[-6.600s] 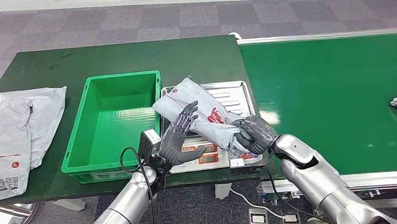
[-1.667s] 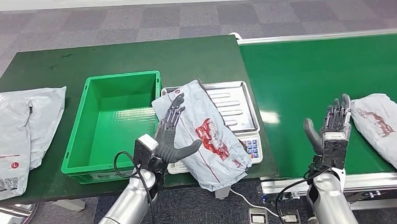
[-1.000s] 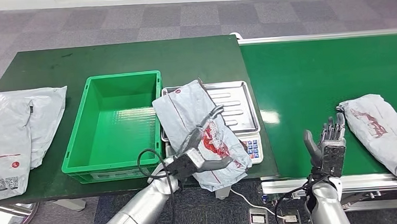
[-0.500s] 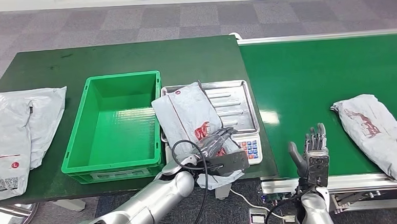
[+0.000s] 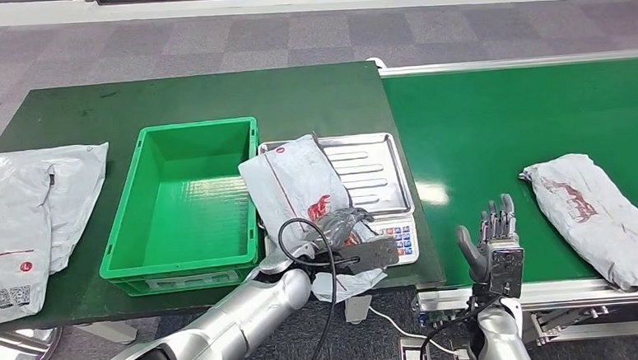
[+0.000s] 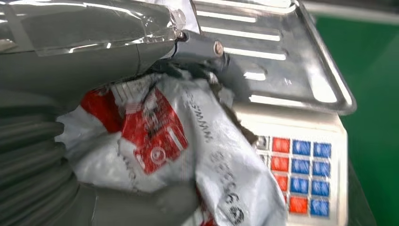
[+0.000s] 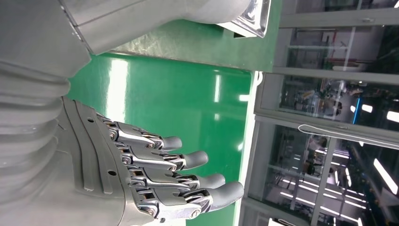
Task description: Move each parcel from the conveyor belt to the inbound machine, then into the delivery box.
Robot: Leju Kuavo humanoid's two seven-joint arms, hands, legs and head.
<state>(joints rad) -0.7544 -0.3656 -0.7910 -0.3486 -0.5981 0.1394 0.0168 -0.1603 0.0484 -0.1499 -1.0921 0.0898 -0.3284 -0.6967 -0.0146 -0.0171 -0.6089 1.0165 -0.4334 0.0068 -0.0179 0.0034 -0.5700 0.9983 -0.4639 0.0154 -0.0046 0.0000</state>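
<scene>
Parcel (image 5: 300,189) in grey plastic lay across the scale's steel tray (image 5: 375,173), its near end drooping over the keypad (image 5: 401,240) toward the surface edge. My left hand (image 5: 348,243) gripped that near end, fingers (image 6: 207,49) closed into the crumpled film. My right hand (image 5: 494,241) stood upright at the conveyor belt's (image 5: 511,129) near edge, fingers spread and holding nothing. A second parcel (image 5: 594,219) rested on the belt, apart from that hand. Beside the scale sat the green delivery box (image 5: 181,204).
</scene>
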